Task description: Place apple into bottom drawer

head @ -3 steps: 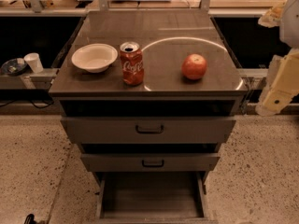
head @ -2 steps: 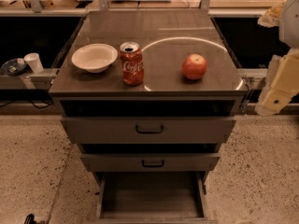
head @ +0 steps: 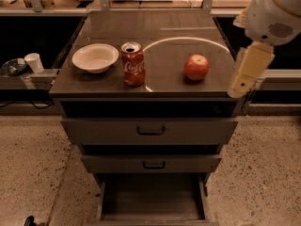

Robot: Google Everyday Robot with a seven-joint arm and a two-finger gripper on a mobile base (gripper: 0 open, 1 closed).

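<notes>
The apple [head: 196,67], red-orange and round, sits on the right part of the cabinet top [head: 164,27]. The bottom drawer [head: 153,197] is pulled open below the two upper drawers, and its flat floor shows nothing in it. My arm [head: 249,69] comes in from the upper right, with a white rounded housing and a cream gripper hanging down just right of the apple, beside the cabinet's right edge. The gripper is open.
A red Coca-Cola can [head: 133,63] stands left of the apple, and a white bowl [head: 95,57] lies further left. The top drawer [head: 150,130] and middle drawer [head: 150,164] are shut. A small white cup [head: 34,62] stands on a ledge at far left. Speckled floor surrounds the cabinet.
My arm has shifted a little to the left, closer to the cabinet's right edge and the apple. The apple, can, bowl and drawers have not moved.
</notes>
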